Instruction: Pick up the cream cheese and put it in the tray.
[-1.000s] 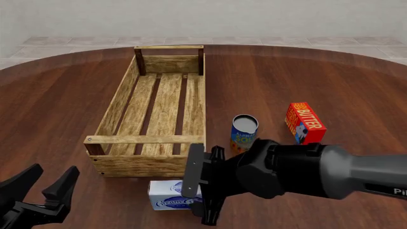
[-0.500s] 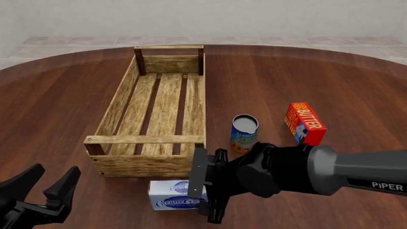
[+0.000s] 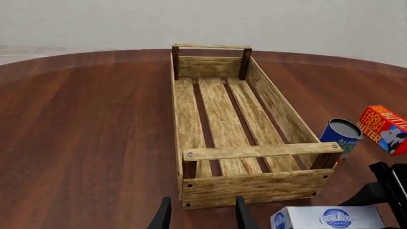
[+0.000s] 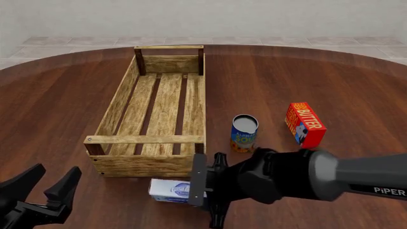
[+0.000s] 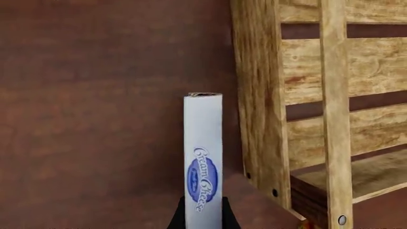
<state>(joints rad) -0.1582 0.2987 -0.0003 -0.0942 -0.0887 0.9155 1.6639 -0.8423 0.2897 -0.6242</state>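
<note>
The right gripper (image 5: 203, 214) is clenched on the cream cheese (image 4: 170, 190), its fingers pressed to the two broad faces at one end of the box, which sits just outside the tray's (image 4: 143, 164) near end wall, close to it but not inside. The hold looks shallow, only on the box's end, so the likely failure is the box pivoting or slipping out as it rises. A second risk is the near wall and its top rail: a low carry would catch the box on that rail. The tray's slatted floor is bare along its whole length, so there is plenty of room to set it down. A can (image 4: 244, 132) and a butter box (image 4: 304, 123) stand off to the tray's right, clear of that path. The left gripper (image 4: 45, 191) hangs with its jaws spread, holding nothing, well left of the box.
</note>
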